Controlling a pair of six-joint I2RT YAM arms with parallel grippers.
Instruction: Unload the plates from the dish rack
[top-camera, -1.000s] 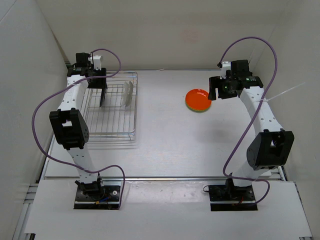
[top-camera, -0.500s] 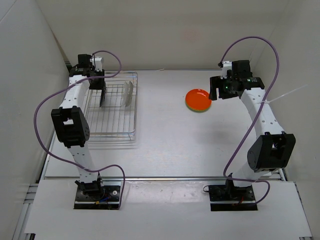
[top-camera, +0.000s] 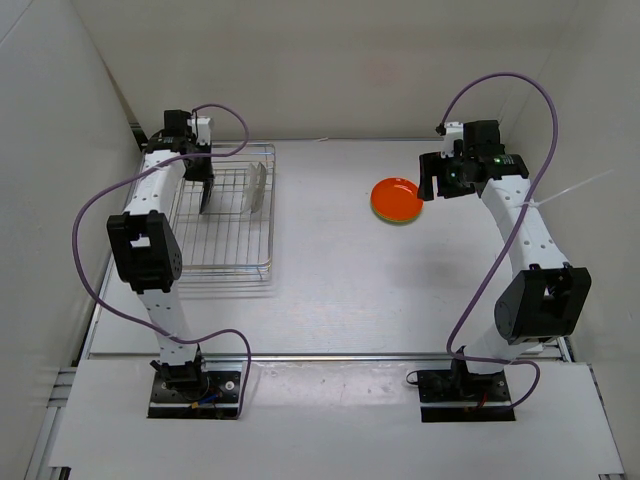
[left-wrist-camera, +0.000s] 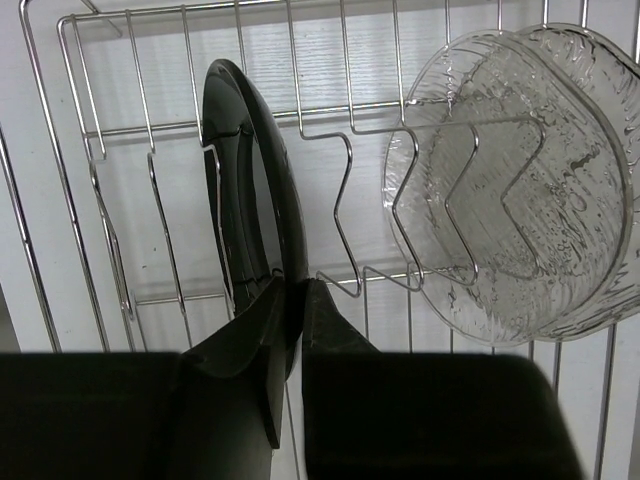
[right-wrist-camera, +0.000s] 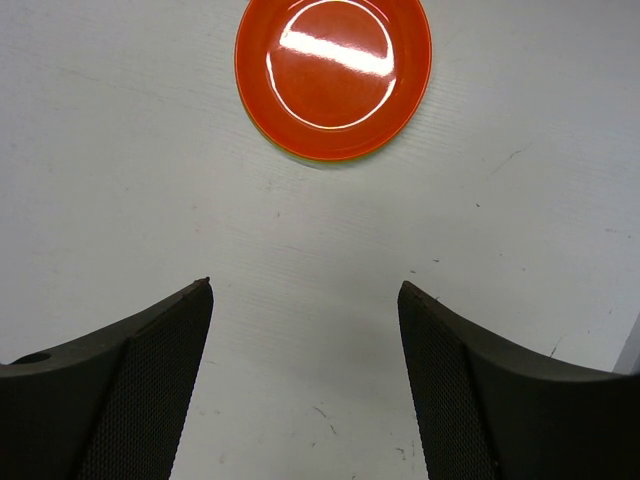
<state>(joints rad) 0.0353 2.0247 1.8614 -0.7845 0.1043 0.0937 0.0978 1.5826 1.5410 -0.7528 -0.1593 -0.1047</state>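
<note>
The silver wire dish rack (top-camera: 225, 265) stands at the left of the table. A glossy black plate (left-wrist-camera: 250, 180) stands on edge in its wires. My left gripper (left-wrist-camera: 295, 285) is shut on that plate's upper rim, one finger on each face. Right of it, two clear plates (left-wrist-camera: 520, 180) lean close together in the rack (left-wrist-camera: 90, 200). A red-orange plate (right-wrist-camera: 333, 75) lies flat on the table at the back right, with a thin lime-green edge showing under it. My right gripper (right-wrist-camera: 305, 290) hovers open just short of it, nothing between its fingers.
White walls close in the table at the left, back and right. The rack's near half (top-camera: 220, 240) holds no plates. The purple cables (top-camera: 90, 220) loop beside both arms.
My left gripper's jaws have closed onto the black plate's rim, and the left wrist has shifted slightly down. The right arm and the red-orange plate have not moved.
</note>
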